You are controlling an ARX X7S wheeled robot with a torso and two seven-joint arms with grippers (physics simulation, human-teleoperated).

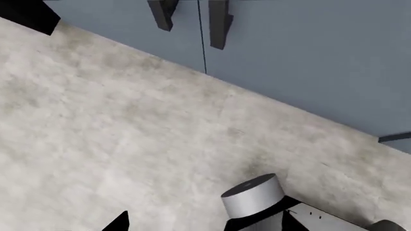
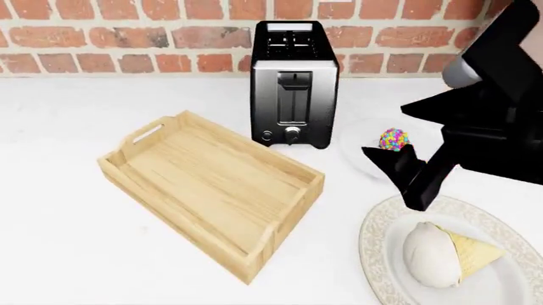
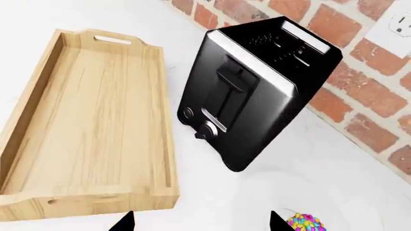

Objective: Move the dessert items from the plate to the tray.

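Lying at the left-centre of the head view, the tray (image 2: 212, 190) sits on the white surface (image 2: 60, 114), holding nothing. A toaster (image 2: 294, 82) stands at upper centre. Right of it, the candy ball (image 2: 393, 138) rests on a small plate (image 2: 357, 143), just above the right gripper (image 2: 405, 178), whose fingers stand apart, empty. At lower right the cone (image 2: 449, 253) lies on a patterned plate (image 2: 378, 238), below that gripper. The left gripper (image 1: 192, 21) hangs open over floor.

Bright, even, sharp; v. soft shadows
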